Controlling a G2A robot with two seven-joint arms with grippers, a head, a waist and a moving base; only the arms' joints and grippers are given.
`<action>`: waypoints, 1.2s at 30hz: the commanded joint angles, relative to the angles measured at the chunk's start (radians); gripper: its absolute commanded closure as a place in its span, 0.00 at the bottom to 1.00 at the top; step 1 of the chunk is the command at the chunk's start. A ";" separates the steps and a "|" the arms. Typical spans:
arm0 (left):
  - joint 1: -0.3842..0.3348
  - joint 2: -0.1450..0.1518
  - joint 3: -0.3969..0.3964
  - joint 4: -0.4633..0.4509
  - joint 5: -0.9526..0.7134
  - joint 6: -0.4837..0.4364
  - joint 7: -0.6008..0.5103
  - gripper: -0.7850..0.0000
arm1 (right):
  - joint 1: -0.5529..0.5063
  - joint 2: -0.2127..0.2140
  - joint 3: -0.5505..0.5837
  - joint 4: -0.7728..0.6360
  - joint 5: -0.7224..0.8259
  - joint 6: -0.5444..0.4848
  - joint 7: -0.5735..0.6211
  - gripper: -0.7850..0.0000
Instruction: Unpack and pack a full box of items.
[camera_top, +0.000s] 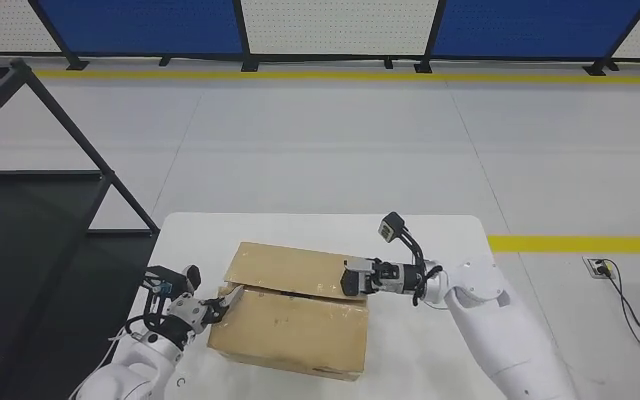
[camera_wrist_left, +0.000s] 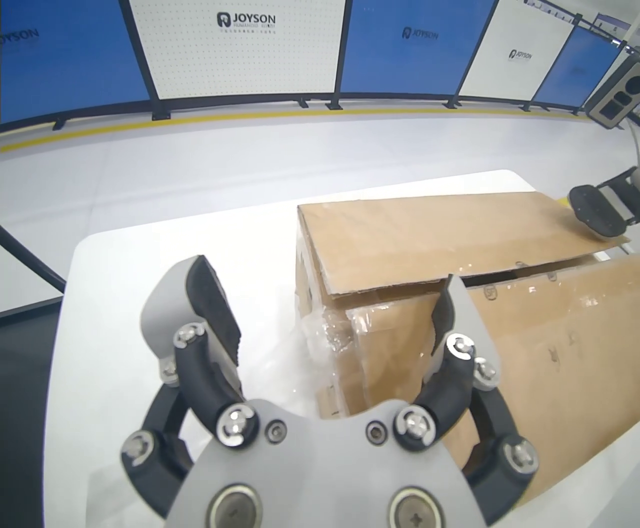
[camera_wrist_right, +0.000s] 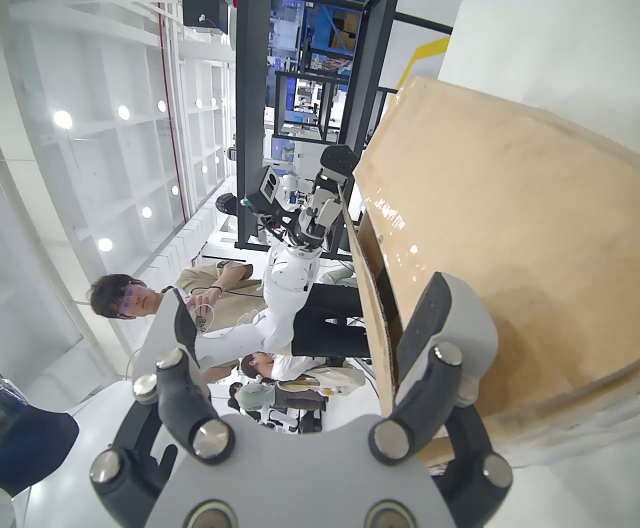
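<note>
**Item 1.** A brown rectangular cardboard box (camera_top: 290, 325), bearing patches of clear tape, is sitting on the white round-cornered table (camera_top: 440, 235) with a long side facing the robot. Its far top flap (camera_wrist_left: 440, 235) is standing slightly lifted, and a dark gap is showing beneath its edge.

**Item 2.** The left gripper (camera_wrist_left: 327, 270) is hanging at the box's left end. Its jaws are standing wide apart and gripping nothing. One fingertip (camera_wrist_left: 447, 300) is sitting at the lifted flap's edge, and the other is hanging over the table beside the box.

**Item 3.** The right gripper (camera_wrist_right: 307, 287) is sitting at the box's right end. Its jaws are spread and closing on nothing. A corrugated cardboard edge is passing between its fingers, and one pad (camera_wrist_left: 597, 212) is lying on the flap's upper face.
</note>
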 joint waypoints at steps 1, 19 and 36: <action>-0.005 -0.002 0.003 0.003 0.003 0.005 -0.002 0.00 | -0.011 0.004 0.004 -0.023 0.003 0.008 0.020 0.00; -0.026 -0.020 0.006 0.023 0.015 0.022 0.004 0.00 | -0.125 0.034 0.027 -0.184 -0.046 0.091 -0.032 0.00; 0.330 0.025 -0.326 0.015 0.146 -0.725 0.283 0.00 | -0.131 0.038 0.013 -0.141 -0.045 0.085 -0.088 0.00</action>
